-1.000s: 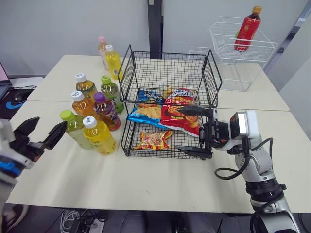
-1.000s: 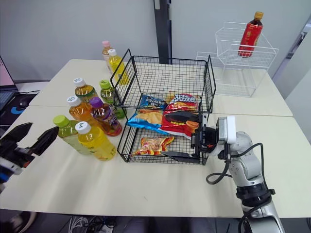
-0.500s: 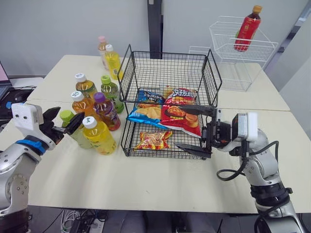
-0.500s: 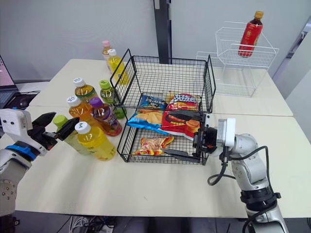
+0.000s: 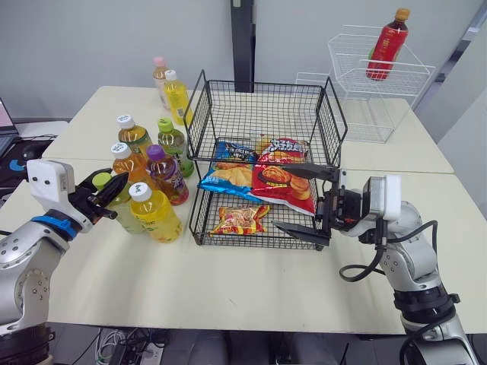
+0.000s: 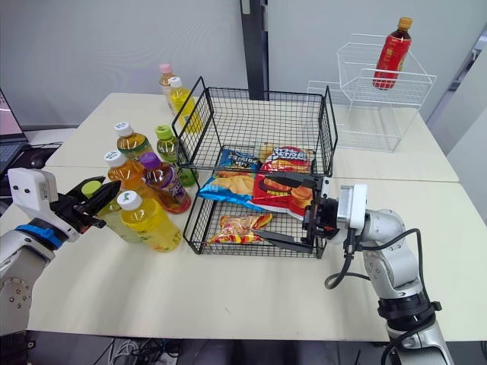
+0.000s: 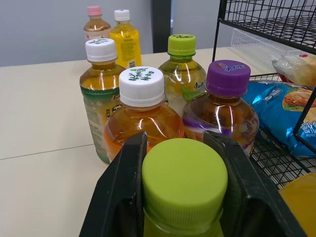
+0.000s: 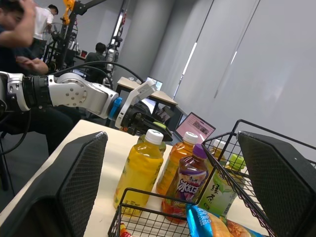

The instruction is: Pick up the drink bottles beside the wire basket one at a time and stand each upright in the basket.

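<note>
Outstretched left claw pinching lime cap (both fingers touching), right claw gaping wide

You are looking at a black wire basket carrying a blue snack bag and a red snack bag. Just beside the basket, you are seeing a lime-capped bottle of pale yellow-green drink between the left gripper's black fingers. You are also seeing an amber bottle wearing a white cap printed in green, a purple-capped bottle, and a yellow bottle capped white.
</note>
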`<move>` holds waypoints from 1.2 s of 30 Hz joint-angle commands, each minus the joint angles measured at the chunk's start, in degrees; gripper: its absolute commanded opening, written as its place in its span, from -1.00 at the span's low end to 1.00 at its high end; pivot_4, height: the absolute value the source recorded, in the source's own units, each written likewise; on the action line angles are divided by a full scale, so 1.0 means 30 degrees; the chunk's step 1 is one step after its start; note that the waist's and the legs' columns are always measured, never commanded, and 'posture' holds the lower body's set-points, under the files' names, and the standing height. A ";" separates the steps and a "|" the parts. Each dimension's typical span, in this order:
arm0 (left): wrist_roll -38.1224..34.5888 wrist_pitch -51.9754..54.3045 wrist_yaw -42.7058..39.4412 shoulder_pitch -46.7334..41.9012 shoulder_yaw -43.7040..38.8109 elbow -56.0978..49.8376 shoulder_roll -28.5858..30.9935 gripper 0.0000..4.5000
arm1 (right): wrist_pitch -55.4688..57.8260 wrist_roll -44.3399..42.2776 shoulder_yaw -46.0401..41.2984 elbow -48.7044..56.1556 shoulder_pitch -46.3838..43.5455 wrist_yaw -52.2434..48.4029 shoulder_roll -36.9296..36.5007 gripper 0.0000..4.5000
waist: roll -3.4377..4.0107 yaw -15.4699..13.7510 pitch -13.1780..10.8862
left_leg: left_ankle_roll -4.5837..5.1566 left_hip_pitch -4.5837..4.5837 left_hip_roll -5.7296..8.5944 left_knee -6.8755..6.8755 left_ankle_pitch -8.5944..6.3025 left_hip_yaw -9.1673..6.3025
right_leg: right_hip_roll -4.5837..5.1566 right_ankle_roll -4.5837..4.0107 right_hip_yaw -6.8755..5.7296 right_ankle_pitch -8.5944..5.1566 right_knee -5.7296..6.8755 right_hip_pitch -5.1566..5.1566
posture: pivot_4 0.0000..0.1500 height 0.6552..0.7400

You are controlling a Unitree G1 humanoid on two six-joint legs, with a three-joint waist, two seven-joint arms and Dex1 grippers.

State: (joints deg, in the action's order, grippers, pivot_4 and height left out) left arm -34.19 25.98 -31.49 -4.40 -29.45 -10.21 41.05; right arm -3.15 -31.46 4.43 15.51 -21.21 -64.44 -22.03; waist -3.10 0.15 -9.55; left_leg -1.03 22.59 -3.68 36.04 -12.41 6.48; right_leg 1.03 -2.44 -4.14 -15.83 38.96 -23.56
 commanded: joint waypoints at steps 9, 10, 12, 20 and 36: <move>-0.2539 0.2384 -0.0847 0.0921 -0.4217 -0.2499 0.2449 -0.39 | 0.0484 -0.0292 -0.0503 0.1205 -0.0065 0.0553 -0.0584 1.00 | -0.0020 0.0080 -0.0013 | -0.0001 0.0040 -0.0006 -0.0004 -0.0001 -0.0005 | -0.0001 -0.0001 -0.0009 0.0000 -0.0002 -0.0037 | 1.00 1.00; -0.2982 0.2915 -0.1035 0.0952 -0.4912 -0.2562 0.2952 -0.39 | 0.0717 -0.0431 -0.0594 0.1426 0.0015 0.0669 -0.0752 1.00 | -0.0025 0.0048 -0.0017 | -0.0002 0.0071 -0.0006 -0.0002 0.0000 -0.0007 | -0.0001 0.0000 -0.0012 0.0000 -0.0001 -0.0067 | 1.00 1.00; -0.3885 0.4022 -0.1435 0.0964 -0.6380 -0.2498 0.3950 -0.39 | 0.1092 -0.0724 -0.0778 0.1913 0.0242 0.0876 -0.1041 1.00 | -0.0027 -0.0002 -0.0018 | -0.0002 0.0102 -0.0005 0.0002 0.0001 -0.0016 | -0.0001 0.0000 -0.0021 -0.0001 -0.0003 -0.0090 | 1.00 1.00; -0.7890 0.8311 -0.2970 -0.2109 -0.8613 -0.0768 0.9035 -0.39 | 0.1778 -0.0451 -0.1221 0.3019 0.0984 0.3052 -0.1069 1.00 | -0.0019 -0.0137 -0.0025 | -0.0004 0.0099 0.0002 0.0001 0.0000 -0.0024 | 0.0004 0.0001 -0.0029 -0.0003 -0.0018 -0.0085 | 1.00 1.00; -0.4750 0.5659 -0.5543 -2.5461 0.7050 0.8991 0.4188 -0.39 | 0.2278 0.3683 -0.2100 0.6746 0.3646 1.0433 0.0163 1.00 | -0.0051 -0.0482 -0.0069 | -0.0012 0.0120 0.0039 0.0036 0.0007 -0.0025 | -0.0007 0.0017 -0.0027 -0.0009 0.0000 -0.0073 | 1.00 1.00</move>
State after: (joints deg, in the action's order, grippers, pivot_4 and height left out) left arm -51.04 46.88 -46.10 -76.69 -9.30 14.68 55.16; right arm 3.23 -22.52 -1.13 32.42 -10.84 -36.92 -22.08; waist -3.25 -1.29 -9.76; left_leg -1.14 22.96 -3.54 36.15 -12.35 6.42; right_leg 1.01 -2.39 -4.19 -15.86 38.97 -23.79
